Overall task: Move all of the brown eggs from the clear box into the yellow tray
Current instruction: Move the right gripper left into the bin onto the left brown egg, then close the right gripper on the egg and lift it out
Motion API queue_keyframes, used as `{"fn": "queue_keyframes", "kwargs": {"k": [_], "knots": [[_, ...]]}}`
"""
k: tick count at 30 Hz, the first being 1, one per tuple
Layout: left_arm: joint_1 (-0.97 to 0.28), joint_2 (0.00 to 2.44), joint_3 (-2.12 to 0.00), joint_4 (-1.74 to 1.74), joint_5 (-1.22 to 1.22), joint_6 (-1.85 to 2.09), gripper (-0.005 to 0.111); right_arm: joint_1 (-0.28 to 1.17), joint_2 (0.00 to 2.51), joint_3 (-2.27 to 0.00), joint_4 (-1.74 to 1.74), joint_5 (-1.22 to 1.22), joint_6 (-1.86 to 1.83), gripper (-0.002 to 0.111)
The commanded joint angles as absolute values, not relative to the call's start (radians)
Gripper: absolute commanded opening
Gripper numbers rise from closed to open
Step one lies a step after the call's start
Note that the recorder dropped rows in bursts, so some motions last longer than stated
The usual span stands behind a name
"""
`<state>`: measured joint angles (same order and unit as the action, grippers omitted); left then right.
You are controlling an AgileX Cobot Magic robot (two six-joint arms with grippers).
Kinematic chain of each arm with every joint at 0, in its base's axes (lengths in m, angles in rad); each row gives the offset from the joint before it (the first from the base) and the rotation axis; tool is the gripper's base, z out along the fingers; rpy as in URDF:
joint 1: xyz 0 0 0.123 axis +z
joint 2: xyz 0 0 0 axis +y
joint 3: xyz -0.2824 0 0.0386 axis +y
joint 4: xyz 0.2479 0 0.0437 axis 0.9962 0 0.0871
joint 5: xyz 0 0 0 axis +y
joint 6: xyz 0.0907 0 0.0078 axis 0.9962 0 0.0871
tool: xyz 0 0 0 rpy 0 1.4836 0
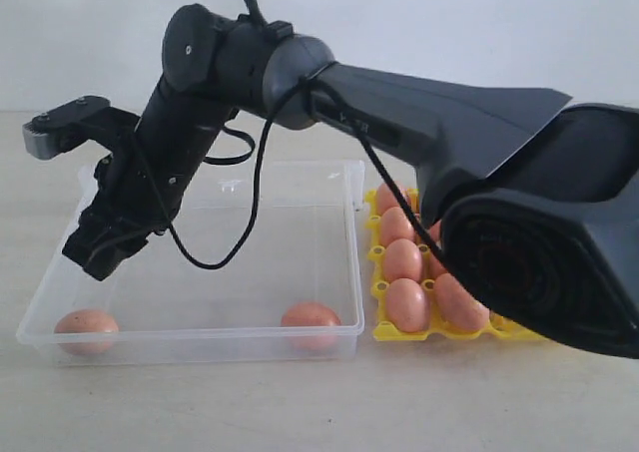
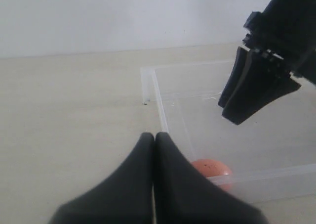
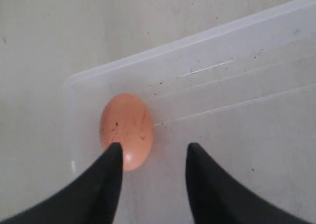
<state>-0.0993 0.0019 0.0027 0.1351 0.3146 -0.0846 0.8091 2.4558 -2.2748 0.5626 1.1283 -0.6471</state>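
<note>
Looming right arm (image 1: 449,123) hides much of yellow tray (image 1: 429,334)

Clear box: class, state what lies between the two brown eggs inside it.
Only bare floor of the clear box separates the left egg from the right egg; the exterior view shows it.
</note>
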Motion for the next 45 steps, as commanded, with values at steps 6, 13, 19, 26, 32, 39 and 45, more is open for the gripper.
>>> {"fn": "queue_keyframes", "kwargs": {"k": [6, 13, 19, 26, 32, 39, 45], "knots": [[-0.103, 0.000, 0.000, 0.151, 0.319, -0.082, -0.004, 0.870, 2.509, -2.285, 0.544, 0.984, -0.660, 0.059], [-0.103, 0.000, 0.000, 0.151, 0.319, -0.082, -0.004, 0.870, 2.544, -2.285, 0.553, 1.021, -0.660, 0.059], [-0.103, 0.000, 0.000, 0.146, 0.319, -0.082, -0.004, 0.870, 2.544, -2.285, 0.553, 1.025, -0.660, 0.059], [-0.103, 0.000, 0.000, 0.139, 0.319, -0.082, -0.004, 0.870, 2.584, -2.285, 0.544, 0.969, -0.716, 0.059], [-0.103, 0.000, 0.000, 0.139, 0.319, -0.082, -0.004, 0.870, 2.609, -2.285, 0.484, 0.914, -0.716, 0.059], [-0.103, 0.000, 0.000, 0.139, 0.319, -0.082, -0.004, 0.870, 2.578, -2.285, 0.487, 0.994, -0.602, 0.001], [-0.103, 0.000, 0.000, 0.139, 0.319, -0.082, -0.004, 0.868, 2.451, -2.285, 0.364, 0.961, -0.366, 0.001]]}}
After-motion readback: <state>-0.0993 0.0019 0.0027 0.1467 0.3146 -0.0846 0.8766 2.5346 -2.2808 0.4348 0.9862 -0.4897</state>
